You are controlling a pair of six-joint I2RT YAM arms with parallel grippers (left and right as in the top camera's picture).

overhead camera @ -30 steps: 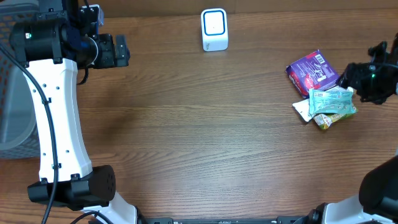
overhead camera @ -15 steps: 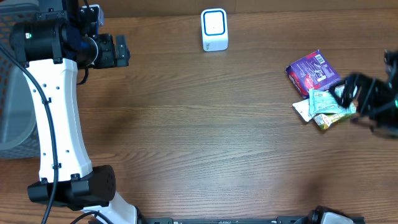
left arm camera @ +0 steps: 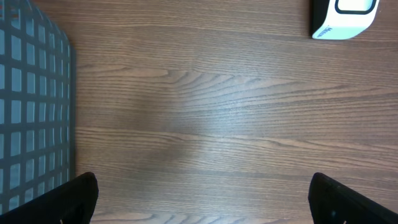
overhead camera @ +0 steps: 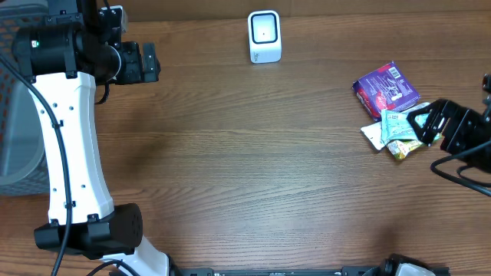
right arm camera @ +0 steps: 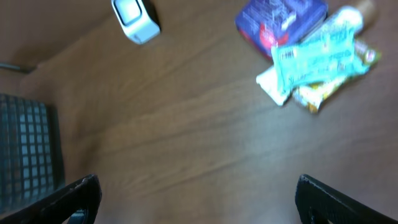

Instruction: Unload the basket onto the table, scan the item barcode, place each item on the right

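The white barcode scanner (overhead camera: pixel 265 36) stands at the back middle of the table; it also shows as the scanner (right arm camera: pixel 135 20) in the right wrist view and the scanner (left arm camera: pixel 346 17) in the left wrist view. A small pile of items lies at the right: a purple packet (overhead camera: pixel 386 88), a green packet (overhead camera: pixel 405 123) and a yellow item (overhead camera: pixel 400 149) beneath it. The right wrist view shows the purple packet (right arm camera: pixel 280 22) and the green packet (right arm camera: pixel 317 56), blurred. My right gripper (overhead camera: pixel 420 126) hangs open and empty at the pile's right edge. My left gripper (overhead camera: pixel 150 61) is open and empty at the back left.
A grey mesh basket (left arm camera: pixel 31 106) stands off the table's left side, beside the left arm; it shows as the basket (right arm camera: pixel 28 149) in the right wrist view. A white item (overhead camera: pixel 373 136) pokes out from the pile's left side.
My right arm has swung from beside the purple packet toward the near side of the pile, and its jaws have widened. The packets and the left arm have not moved.
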